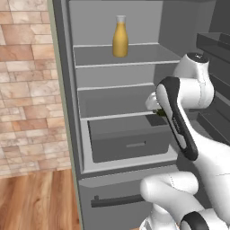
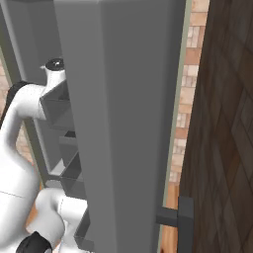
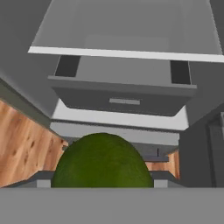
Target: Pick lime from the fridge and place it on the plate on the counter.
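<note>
Both jaws clamp lime (image 3: 103,161), past fridge (image 1: 121,101) shelf edge.

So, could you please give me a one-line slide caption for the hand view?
Lime sits close at the gripper, with the fridge drawer beyond.

Bottle, brick wall and wood floor around the open appliance

A tall yellow-orange bottle with a pale cap (image 1: 120,37) stands upright at the upper centre; a tan brick wall (image 1: 27,90) covers the left, with warm wooden plank floor (image 1: 38,200) at lower left.
</note>
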{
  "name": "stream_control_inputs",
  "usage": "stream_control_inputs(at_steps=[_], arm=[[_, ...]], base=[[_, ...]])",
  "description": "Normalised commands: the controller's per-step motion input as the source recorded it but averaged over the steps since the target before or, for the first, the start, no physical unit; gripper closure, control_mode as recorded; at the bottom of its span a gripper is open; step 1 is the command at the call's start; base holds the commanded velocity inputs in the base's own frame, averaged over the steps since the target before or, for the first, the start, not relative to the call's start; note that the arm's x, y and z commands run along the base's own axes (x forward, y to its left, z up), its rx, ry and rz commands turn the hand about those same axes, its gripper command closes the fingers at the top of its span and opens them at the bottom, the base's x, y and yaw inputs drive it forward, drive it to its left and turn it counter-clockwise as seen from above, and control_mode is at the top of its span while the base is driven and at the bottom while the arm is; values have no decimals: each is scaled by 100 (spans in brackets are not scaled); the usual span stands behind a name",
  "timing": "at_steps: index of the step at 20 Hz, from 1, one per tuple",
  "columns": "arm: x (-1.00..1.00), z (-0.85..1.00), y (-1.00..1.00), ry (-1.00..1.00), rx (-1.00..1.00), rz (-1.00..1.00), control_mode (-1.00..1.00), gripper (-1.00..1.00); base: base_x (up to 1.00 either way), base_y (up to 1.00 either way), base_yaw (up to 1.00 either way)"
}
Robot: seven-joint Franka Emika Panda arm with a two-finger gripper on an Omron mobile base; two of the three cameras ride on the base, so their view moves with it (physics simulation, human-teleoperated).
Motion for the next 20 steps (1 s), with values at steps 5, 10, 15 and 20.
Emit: stream_control_inputs(at_steps=[5, 10, 15, 20], arm=[[-93, 61, 25, -8, 0, 0, -100, 100], [-61, 68, 13, -1, 0, 0, -100, 100], [-8, 0, 3, 1, 0, 0, -100, 100], [0, 0, 0, 0, 0, 0, -100, 100]], base=[[0, 0, 0], [0, 0, 0], [0, 0, 0], [0, 0, 0]])
